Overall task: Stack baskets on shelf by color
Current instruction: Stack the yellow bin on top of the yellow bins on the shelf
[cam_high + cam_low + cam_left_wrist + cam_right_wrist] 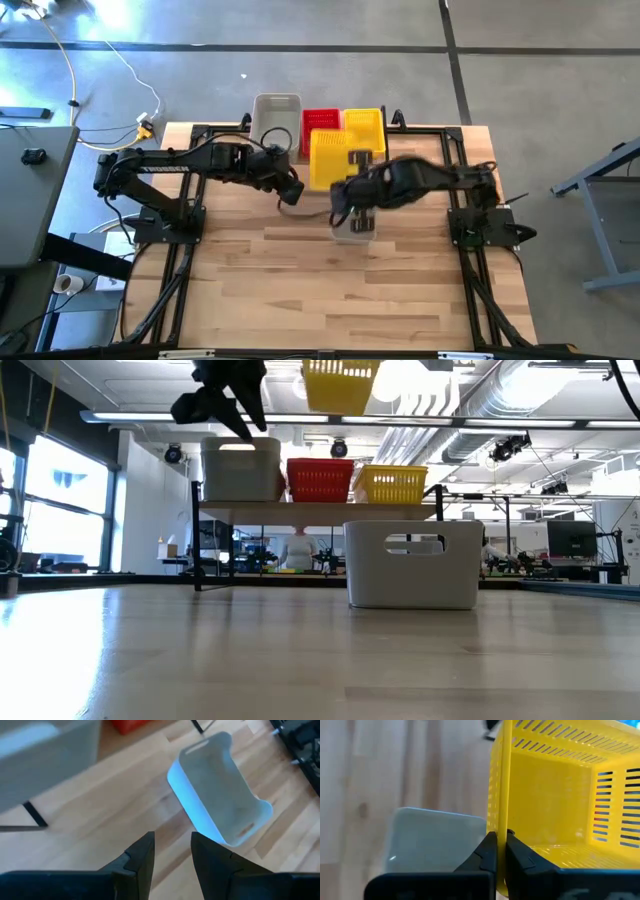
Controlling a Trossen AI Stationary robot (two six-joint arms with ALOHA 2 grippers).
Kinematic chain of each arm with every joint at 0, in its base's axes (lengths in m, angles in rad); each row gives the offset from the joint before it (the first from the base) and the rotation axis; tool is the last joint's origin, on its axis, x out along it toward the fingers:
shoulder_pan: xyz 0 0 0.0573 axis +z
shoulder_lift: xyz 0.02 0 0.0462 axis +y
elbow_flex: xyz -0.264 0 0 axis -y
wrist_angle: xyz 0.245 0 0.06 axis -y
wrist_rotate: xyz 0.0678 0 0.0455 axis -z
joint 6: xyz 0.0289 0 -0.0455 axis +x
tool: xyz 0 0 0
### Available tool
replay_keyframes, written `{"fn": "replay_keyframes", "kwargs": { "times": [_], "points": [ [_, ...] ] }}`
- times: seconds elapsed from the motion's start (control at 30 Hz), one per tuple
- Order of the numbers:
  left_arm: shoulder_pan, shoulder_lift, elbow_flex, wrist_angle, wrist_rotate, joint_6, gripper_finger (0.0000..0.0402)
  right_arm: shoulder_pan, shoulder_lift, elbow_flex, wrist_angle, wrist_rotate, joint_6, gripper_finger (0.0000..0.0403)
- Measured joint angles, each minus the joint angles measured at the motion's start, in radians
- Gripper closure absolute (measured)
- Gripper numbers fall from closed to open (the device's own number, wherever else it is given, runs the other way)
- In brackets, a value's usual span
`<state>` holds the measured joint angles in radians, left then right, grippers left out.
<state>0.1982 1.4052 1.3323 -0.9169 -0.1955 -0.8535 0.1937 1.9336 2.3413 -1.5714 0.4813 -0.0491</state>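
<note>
My right gripper [500, 840] is shut on a yellow slotted basket [332, 160] and carries it high over the table, above the level of the shelf's baskets in the low view [340, 385]. A pale grey basket [412, 563] stands upright on its base on the tabletop, right under that gripper [345, 195]. The shelf [320, 507] bears a grey basket [240, 470], a red mesh one [320, 480] and a yellow one [390, 485] side by side. My left gripper [172, 852] is open and empty, hovering left of the carried basket [290, 190]. My right gripper pinches one wall [499, 810] of the yellow basket, one finger [520, 857] inside and the other outside. In the high view the hold is at the basket's near end [338, 185]. The basket is lifted clear of the table and everything else.
Black arm frames [180, 215] run along the table's left and right sides. The wide near half of the wooden tabletop [330, 290] holds nothing in these views. The shelf stands at the far edge, with its legs [195, 545] on the table.
</note>
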Motion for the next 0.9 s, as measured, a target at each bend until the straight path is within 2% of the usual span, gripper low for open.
{"fn": "replay_keyframes", "kwargs": {
  "times": [0.17,0.53,0.73,0.9],
  "points": [
    [0.042,0.0,0.0,0.0,0.001,0.041,0.0282,-0.087,-0.076,0.0,0.0,0.034,-0.068,0.0403],
    [0.082,0.0,0.0,-0.001,0.021,0.072,0.0282,-0.283,-0.193,0.0,0.0,0.018,-0.182,0.0403],
    [0.086,0.0,0.0,-0.001,0.027,0.08,0.0282,-0.381,-0.193,-0.003,0.008,-0.085,-0.261,0.0403],
    [0.086,0.0,0.0,-0.002,0.027,0.106,0.0282,-0.463,-0.216,-0.116,0.074,-0.126,-0.317,0.0403]
  ]
}}
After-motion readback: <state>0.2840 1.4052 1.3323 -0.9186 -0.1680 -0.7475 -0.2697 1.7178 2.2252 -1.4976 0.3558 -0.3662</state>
